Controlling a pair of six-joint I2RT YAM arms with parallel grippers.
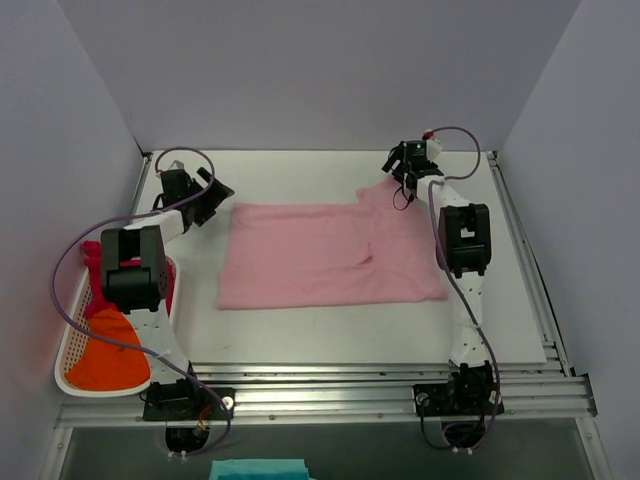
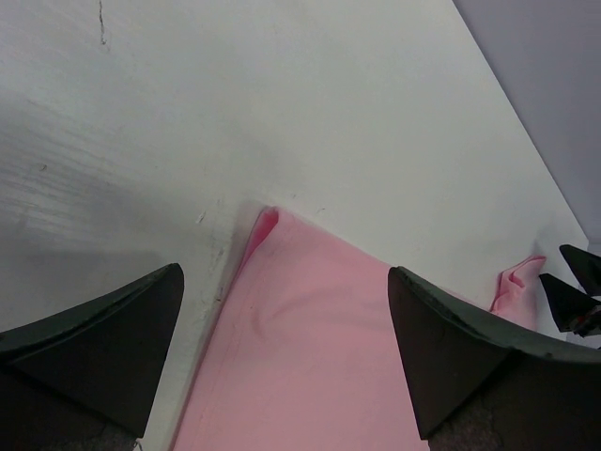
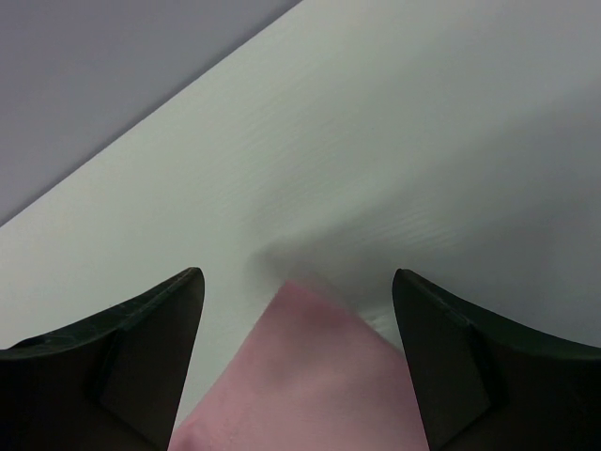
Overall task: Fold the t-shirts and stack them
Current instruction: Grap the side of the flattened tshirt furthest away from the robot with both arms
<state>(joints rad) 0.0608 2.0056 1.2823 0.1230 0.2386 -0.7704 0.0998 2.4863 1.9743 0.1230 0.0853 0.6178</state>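
Where grey walls (image 1: 300, 70) meet, white table (image 1: 300, 335), pink t-shirt (image 1: 320, 255)

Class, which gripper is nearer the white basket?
Left. The left gripper hovers just beyond the basket; the right gripper is far right, over the pink t-shirt's corner.

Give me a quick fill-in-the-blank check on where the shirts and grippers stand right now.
1. The spread t-shirt on the table is light ____ in colour.
2. The orange t-shirt lies in a white ____ at the table's left edge.
3. The left gripper and right gripper each sit at a far corner of the spread t-shirt with jaws ____.

Missing words: pink; basket; open.
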